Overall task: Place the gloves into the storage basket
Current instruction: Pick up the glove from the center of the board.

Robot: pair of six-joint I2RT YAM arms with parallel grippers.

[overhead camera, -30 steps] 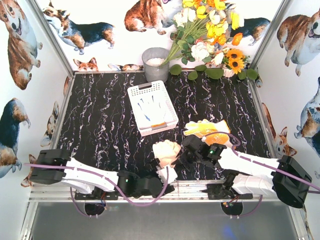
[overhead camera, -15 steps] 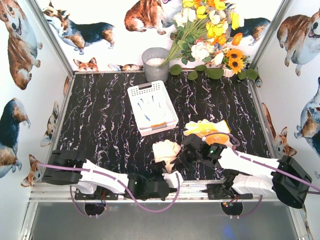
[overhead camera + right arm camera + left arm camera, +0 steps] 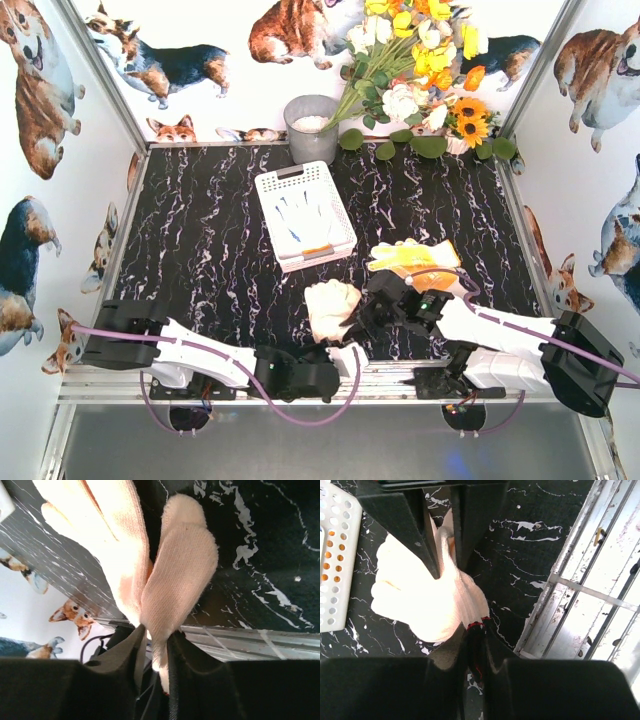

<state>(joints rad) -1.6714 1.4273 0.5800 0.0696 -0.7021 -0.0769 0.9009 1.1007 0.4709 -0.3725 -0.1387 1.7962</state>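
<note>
A cream glove [image 3: 330,303] hangs bunched between both grippers near the table's front edge. My left gripper [image 3: 336,340] is shut on its red-trimmed cuff [image 3: 477,626]. My right gripper [image 3: 358,318] grips the glove's side; in the right wrist view the glove [image 3: 175,565] fills the narrow gap in that gripper [image 3: 152,637]. In the left wrist view the right gripper's dark fingers [image 3: 405,520] clamp the glove [image 3: 420,600] from above. The white storage basket [image 3: 340,205] lies mid-table with a blue-and-white glove [image 3: 300,215] inside. Yellow and orange gloves [image 3: 412,260] lie just behind the right arm.
A grey round pot [image 3: 311,128] stands at the back, with a bunch of flowers [image 3: 415,70] to its right. The metal front rail [image 3: 390,378] runs close under both grippers. The basket's perforated side [image 3: 332,555] shows left of the glove.
My left gripper moved right to the glove's cuff and closed on it. The right gripper's jaws have eased slightly apart with the glove still between them.
</note>
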